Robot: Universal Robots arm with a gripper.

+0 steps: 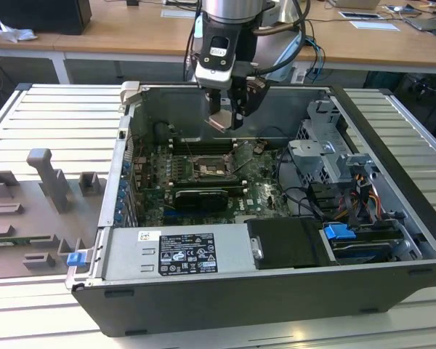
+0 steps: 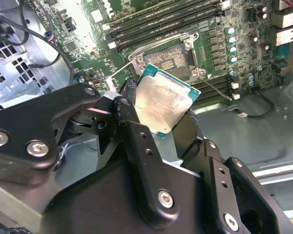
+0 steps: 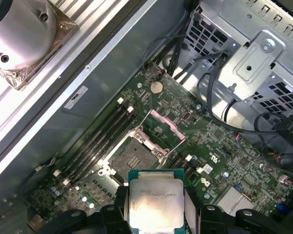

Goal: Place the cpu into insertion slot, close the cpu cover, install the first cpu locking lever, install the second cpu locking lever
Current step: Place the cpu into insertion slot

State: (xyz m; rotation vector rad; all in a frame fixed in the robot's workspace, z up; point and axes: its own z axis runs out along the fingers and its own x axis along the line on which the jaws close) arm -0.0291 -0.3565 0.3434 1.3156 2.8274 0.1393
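The silver power supply [image 1: 178, 252] sits along the near wall of an open black computer case [image 1: 225, 309], lying on a slatted metal table [image 1: 43, 109]. Right behind the power supply there's a bank of black memory slots [image 1: 198, 198] on the green motherboard [image 1: 265, 190], and further back more black memory slots [image 1: 192, 145]. Touching the power supply on the exterior view's right is a black cover [image 1: 287, 243], then a blue clip [image 1: 338, 233], with a grey drive cage [image 1: 327, 156] and a tangle of cables [image 1: 363, 200] behind those. On the exterior view's left of it, outside the case, sit grey plastic blocks [image 1: 51, 182] and a small blue piece [image 1: 75, 258]. Wooden desks [image 1: 131, 33] are way behind.
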